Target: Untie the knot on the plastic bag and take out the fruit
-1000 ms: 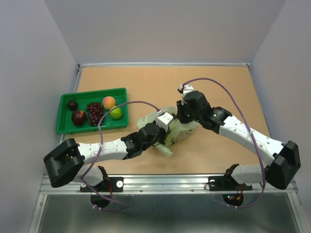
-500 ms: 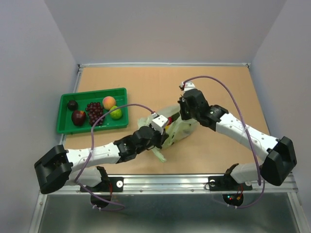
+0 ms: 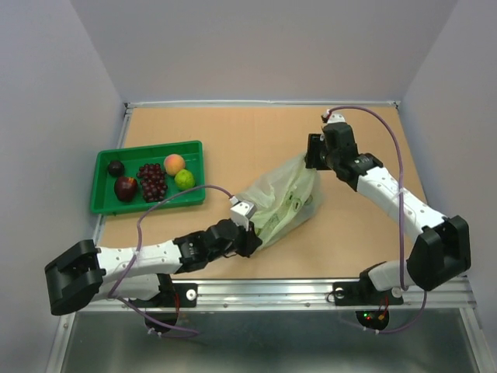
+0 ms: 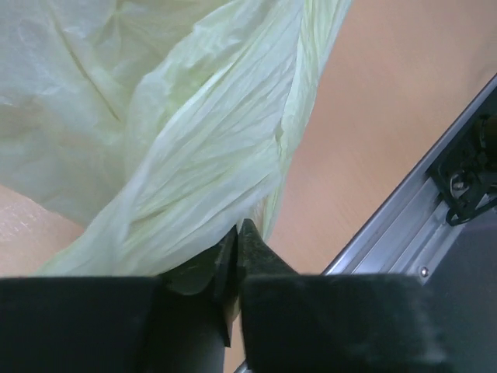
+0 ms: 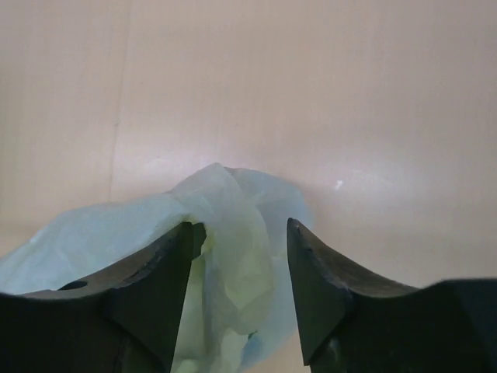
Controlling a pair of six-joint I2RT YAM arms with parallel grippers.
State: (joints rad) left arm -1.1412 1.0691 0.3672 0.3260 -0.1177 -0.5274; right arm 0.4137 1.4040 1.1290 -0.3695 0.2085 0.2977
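Stretching the bag [image 3: 283, 198] looks like the step in hand: it is pulled long between our two arms, with its near end at the left gripper [image 4: 237, 237] and its far end at the right gripper [image 5: 241, 225]. The left fingers are almost closed, tips all but meeting, with a fold of film pinched between them; we take that as a grip on the bag's near end. The right fingers stand well apart. A bunched tip of the bag lies loose in the gap, at most brushing one inner face, and we judge nothing is clamped there. Knot: not identified. The bunch between the right fingers could be the knot or just a gathered end; neither wrist view settles it. Fruit: the apple [image 3: 126, 187], lime-green piece [image 3: 185, 180] and dark piece [image 3: 116, 168] sit in the tray [image 3: 147, 148], well apart from the bag, alongside grapes [image 3: 151, 180] and a peach [image 3: 175, 164]. From above the bag looks drawn out and raised towards the right gripper, with a few darker blotches showing through the film. We cannot tell whether any fruit is inside. Our judgement is that we are late in the task, either opening the mouth or emptying the last of the bag. The next move calls for the right gripper to close on the bunched end, or to lift clear if a release is meant. The left should hold its pinch so the film does not slide; thin film may slip or tear under a hard pull.
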